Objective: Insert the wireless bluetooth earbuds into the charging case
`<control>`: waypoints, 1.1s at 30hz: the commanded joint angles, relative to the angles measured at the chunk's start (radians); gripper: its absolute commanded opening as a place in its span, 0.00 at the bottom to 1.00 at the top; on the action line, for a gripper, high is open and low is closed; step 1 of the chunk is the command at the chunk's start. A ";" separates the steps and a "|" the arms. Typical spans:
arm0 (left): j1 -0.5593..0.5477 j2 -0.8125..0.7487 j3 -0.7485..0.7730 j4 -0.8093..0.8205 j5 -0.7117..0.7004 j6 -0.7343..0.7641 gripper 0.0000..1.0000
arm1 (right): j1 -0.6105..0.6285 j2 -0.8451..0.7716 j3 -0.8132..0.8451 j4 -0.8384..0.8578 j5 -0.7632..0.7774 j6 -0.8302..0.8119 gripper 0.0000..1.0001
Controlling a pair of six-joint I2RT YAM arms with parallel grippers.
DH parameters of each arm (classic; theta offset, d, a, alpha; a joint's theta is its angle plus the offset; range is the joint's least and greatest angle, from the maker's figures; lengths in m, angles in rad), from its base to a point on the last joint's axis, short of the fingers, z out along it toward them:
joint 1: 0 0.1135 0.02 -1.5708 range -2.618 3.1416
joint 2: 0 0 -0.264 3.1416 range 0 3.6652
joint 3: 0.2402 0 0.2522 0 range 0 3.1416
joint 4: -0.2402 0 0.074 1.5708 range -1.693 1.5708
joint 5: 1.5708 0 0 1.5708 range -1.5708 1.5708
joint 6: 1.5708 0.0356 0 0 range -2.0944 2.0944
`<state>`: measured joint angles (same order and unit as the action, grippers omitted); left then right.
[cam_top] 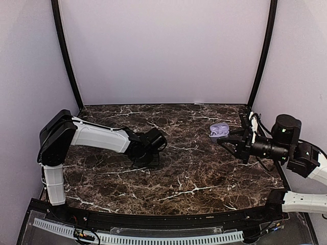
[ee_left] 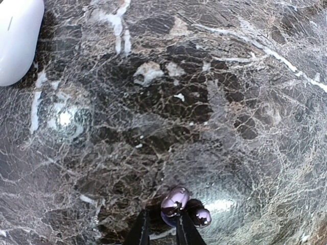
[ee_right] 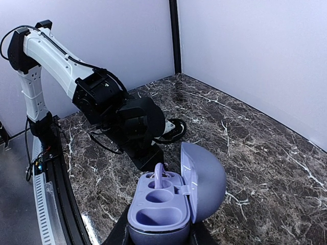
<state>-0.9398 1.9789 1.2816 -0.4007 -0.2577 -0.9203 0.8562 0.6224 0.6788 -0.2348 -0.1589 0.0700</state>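
Observation:
The lavender charging case (ee_right: 168, 204) stands open, its lid (ee_right: 204, 181) swung to the right, with my right gripper (ee_right: 159, 239) shut on its base. One earbud (ee_right: 159, 176) stands in the far socket; the two nearer hollows are empty. In the top view the case (cam_top: 219, 130) is held above the table's right side. A second glossy lavender earbud (ee_left: 176, 201) lies on the marble at the tip of my left gripper's (ee_left: 162, 215) right finger (ee_left: 186, 232). The left finger (ee_left: 139, 232) stands apart from it, so the jaws are slightly open. In the top view the left gripper (cam_top: 145, 159) points down at the table.
A white oval pebble (ee_left: 15, 41) lies on the dark marble table (cam_top: 194, 173) ahead of the left gripper. The left gripper's own white mount with a black loop (ee_right: 172, 130) shows on its far side. Pale walls (cam_top: 163, 51) close in the back and sides.

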 commanded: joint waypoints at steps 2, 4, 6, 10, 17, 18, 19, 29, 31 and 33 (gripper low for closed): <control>0.005 0.086 0.013 -0.079 0.024 0.032 0.16 | -0.006 -0.012 0.021 0.022 0.004 -0.010 0.00; 0.006 0.097 0.019 -0.082 0.018 0.059 0.14 | -0.007 -0.016 0.021 0.022 0.007 -0.012 0.00; 0.006 0.104 0.021 -0.080 0.013 0.085 0.09 | -0.006 -0.016 0.021 0.023 0.010 -0.013 0.00; 0.006 0.131 0.029 -0.090 0.017 0.132 0.00 | -0.006 -0.014 0.019 0.023 0.010 -0.015 0.00; 0.006 0.085 0.058 -0.120 -0.074 0.214 0.00 | -0.006 -0.013 0.019 0.023 0.004 -0.010 0.00; 0.007 0.052 0.059 -0.117 -0.106 0.227 0.00 | -0.007 -0.012 0.018 0.024 0.003 -0.007 0.00; 0.007 0.034 0.057 -0.106 -0.120 0.258 0.00 | -0.007 -0.010 0.016 0.026 0.002 -0.005 0.00; -0.017 -0.348 -0.029 0.128 -0.230 0.631 0.00 | -0.007 0.030 0.015 0.071 -0.059 0.039 0.00; -0.031 -0.426 -0.057 0.199 -0.232 0.729 0.00 | -0.007 0.045 0.017 0.084 -0.075 0.047 0.00; -0.045 -0.493 -0.068 0.241 -0.222 0.813 0.00 | -0.006 0.058 0.020 0.098 -0.092 0.051 0.00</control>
<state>-0.9550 1.6344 1.2465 -0.3046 -0.4549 -0.3412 0.8562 0.6605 0.6788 -0.2146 -0.2020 0.0937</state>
